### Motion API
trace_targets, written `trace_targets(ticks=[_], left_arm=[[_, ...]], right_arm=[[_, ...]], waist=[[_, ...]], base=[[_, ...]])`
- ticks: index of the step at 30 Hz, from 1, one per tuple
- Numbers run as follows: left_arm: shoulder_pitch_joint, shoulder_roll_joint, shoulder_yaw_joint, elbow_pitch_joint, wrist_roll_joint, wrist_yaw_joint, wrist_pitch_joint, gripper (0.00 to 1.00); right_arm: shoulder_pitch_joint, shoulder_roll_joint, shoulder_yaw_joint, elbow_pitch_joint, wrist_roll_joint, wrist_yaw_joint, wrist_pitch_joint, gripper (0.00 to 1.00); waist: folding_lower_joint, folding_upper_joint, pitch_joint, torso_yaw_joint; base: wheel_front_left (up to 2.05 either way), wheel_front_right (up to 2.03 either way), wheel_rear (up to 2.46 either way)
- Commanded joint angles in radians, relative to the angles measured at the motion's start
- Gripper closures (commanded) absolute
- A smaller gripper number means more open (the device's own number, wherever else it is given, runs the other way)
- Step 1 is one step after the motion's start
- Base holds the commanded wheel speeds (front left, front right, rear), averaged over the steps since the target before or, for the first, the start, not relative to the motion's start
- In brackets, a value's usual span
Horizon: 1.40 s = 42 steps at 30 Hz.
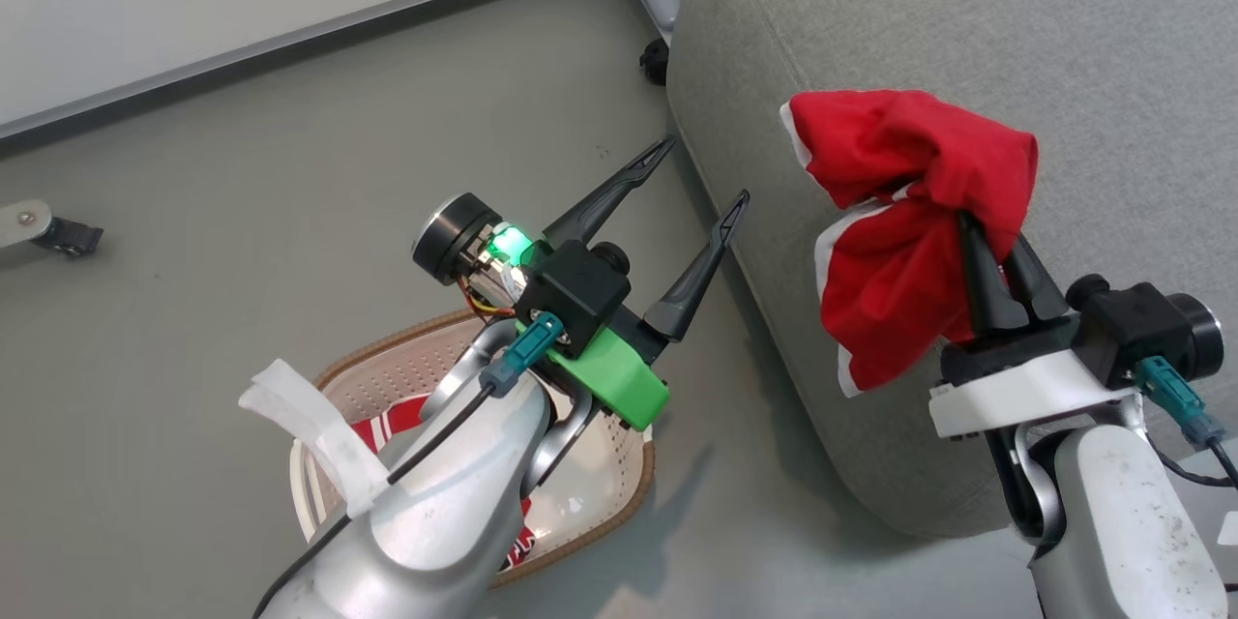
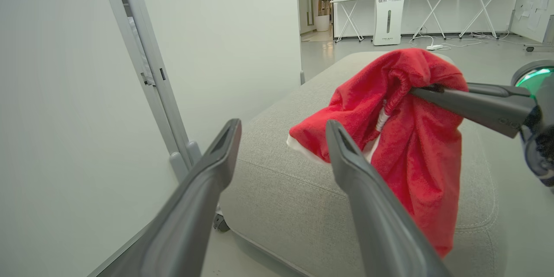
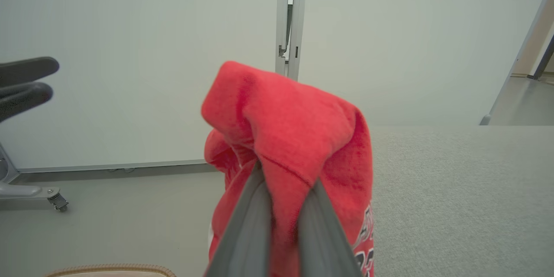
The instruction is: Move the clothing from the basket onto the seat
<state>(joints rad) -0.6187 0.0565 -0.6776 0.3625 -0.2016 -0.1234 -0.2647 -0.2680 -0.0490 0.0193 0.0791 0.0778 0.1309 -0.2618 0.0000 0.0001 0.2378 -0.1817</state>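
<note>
Jersey (image 1: 899, 242): red with white trim, held up over the seat (image 1: 967, 19) edge, well apart from the basket (image 1: 406, 334).
Right wrist view: adds lettering low on the jersey.
Head view: adds second red garment (image 1: 387, 426) lying in the basket, under the left arm.
Right gripper (image 1: 987, 242): clamped on the jersey, cloth bunched over its fingers.
Left gripper (image 1: 705, 171): fingers spread wide, empty, above the basket, near the seat.

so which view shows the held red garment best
Left wrist view: the red garment hangs whole from the right pincer, white trim visible. Head view sees it bunched from above; right wrist view crops it close, some lettering showing.
</note>
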Motion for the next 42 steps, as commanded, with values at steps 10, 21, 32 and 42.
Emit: trace_targets(ticks=[10, 21, 32, 42], left_arm=[[-0.016, 0.009, 0.011, -0.004, 0.005, -0.006, 0.0, 0.0], [-0.055, 0.009, 0.02, -0.019, 0.028, -0.007, 0.0, 0.0], [-0.151, 0.002, -0.012, -0.015, 0.054, -0.007, 0.001, 0.0], [-0.222, -0.001, -0.035, -0.017, 0.063, -0.007, 0.001, 0.0]], right_arm=[[0.035, -0.003, -0.049, -0.026, 0.018, 0.0, -0.005, 1.0], [-0.125, -0.018, -0.152, -0.046, -0.005, 0.0, -0.005, 1.0], [-0.415, -0.168, -0.31, -0.046, -0.007, 0.0, -0.005, 1.0], [-0.618, -0.273, -0.333, 0.111, -0.012, 0.0, -0.005, 1.0]], waist=[[0.0, -0.0001, 0.04, -0.073], [0.0, -0.0001, 0.121, -0.048], [0.0, -0.0001, 0.293, 0.018], [0.0, -0.0001, 0.406, 0.058]], base=[[0.0, 0.0, 0.0], [0.0, 0.0, 0.0], [0.0, 0.0, 0.0], [0.0, 0.0, 0.0]])
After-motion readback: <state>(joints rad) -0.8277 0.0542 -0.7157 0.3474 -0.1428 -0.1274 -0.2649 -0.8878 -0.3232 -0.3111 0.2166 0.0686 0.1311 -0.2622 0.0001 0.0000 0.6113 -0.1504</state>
